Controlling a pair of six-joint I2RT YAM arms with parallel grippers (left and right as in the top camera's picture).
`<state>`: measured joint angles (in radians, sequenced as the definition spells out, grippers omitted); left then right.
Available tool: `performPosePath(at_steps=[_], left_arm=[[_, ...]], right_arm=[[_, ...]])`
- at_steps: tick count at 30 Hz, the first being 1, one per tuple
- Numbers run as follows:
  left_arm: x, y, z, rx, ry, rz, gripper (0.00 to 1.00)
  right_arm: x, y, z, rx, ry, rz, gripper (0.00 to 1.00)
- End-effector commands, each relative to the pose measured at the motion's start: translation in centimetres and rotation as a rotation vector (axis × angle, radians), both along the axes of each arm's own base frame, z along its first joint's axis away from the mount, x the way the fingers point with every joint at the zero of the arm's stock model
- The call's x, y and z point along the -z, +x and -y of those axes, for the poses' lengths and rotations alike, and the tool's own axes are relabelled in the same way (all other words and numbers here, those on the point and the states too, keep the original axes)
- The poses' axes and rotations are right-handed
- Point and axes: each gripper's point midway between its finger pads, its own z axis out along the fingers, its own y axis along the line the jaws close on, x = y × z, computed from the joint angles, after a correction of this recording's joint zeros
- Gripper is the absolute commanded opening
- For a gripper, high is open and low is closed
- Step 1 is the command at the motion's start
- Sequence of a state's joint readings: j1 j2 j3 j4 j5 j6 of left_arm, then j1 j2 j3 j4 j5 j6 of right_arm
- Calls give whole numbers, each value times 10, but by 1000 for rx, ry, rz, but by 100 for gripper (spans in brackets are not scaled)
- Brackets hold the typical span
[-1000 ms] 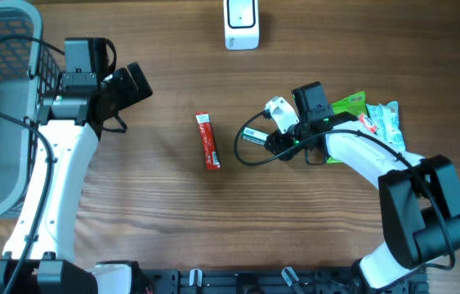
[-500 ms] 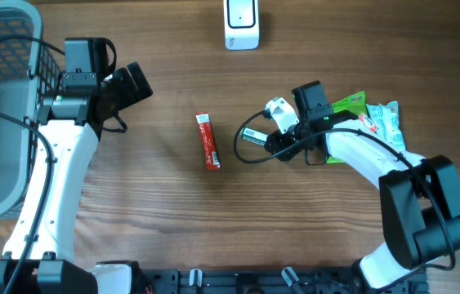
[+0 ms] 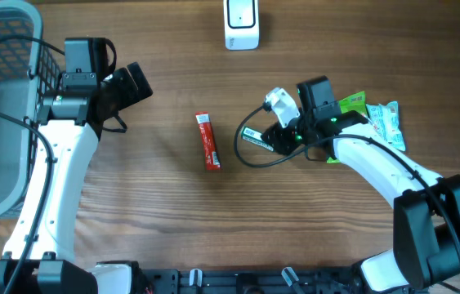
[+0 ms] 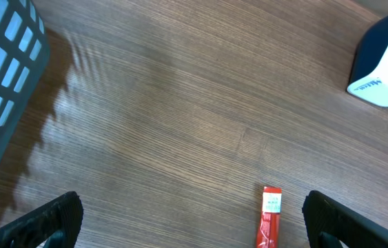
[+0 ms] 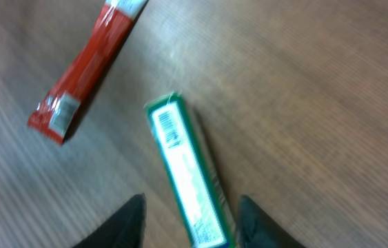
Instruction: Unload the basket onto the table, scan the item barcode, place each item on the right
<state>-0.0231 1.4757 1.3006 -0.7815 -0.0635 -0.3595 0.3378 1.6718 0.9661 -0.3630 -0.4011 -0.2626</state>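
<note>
We find the green pack lying near the middle of the table, its rear end below the fingers of the right gripper. Its long axis runs nearly straight out from those fingers, towards the red sachet, which lies just beyond it and apart. The jaws stand partly open above the pack. In the right wrist view a gap shows beside one finger, and the pack is not gripped.

The scanner stands at the far edge of the table, well apart from the pack and off to one side of its axis. We judge that the pack must be carried there and its label turned towards the scanner's window. The right arm is the one at the pack. The left gripper hangs wide open and empty near the basket, well away.

Only the right wrist view shows the barcode clearly, facing up on the white label at the pack's far end, but it leaves out the scanner. The left wrist view catches the scanner and the sachet but not the pack
</note>
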Motion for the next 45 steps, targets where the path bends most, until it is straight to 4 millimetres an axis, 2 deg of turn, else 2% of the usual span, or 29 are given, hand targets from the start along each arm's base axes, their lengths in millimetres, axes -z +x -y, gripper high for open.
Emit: performPosePath(at_steps=[1, 3, 9, 16, 22, 26, 29, 33, 36, 37, 40, 43, 45], left_arm=[[-1, 2, -4, -3, 18, 3, 100], [-1, 2, -4, -3, 18, 3, 100], [-1, 2, -4, -3, 18, 3, 100], [-1, 2, -4, -4, 17, 3, 100], [-1, 2, -4, -3, 18, 3, 100], [-1, 2, -4, -4, 17, 3, 100], [-1, 2, -4, -3, 18, 3, 100], [-1, 2, -4, -3, 18, 3, 100], [-1, 2, -4, -3, 18, 3, 100], [-1, 2, -4, -3, 18, 3, 100], [-1, 2, -4, -3, 18, 3, 100], [-1, 2, -4, -3, 18, 3, 100], [-1, 2, -4, -4, 17, 3, 100]], right_arm=[[-3, 17, -4, 56, 20, 23, 29], [6, 20, -4, 59, 16, 14, 25], [30, 15, -2, 98, -3, -67, 23], [14, -13, -28, -11, 168, -181, 21], [14, -38, -25, -76, 151, -243, 21], [2, -57, -39, -205, 242, -263, 24], [-6, -51, -46, -171, 300, -274, 24], [-4, -27, -37, 5, 241, -253, 25], [-7, -11, -24, 132, 176, -212, 33], [-10, -6, -21, 156, 145, -178, 47], [-7, -2, -20, 191, 44, -111, 66], [7, -9, -22, 197, -91, -67, 69], [12, -15, -31, 174, -150, -34, 69]])
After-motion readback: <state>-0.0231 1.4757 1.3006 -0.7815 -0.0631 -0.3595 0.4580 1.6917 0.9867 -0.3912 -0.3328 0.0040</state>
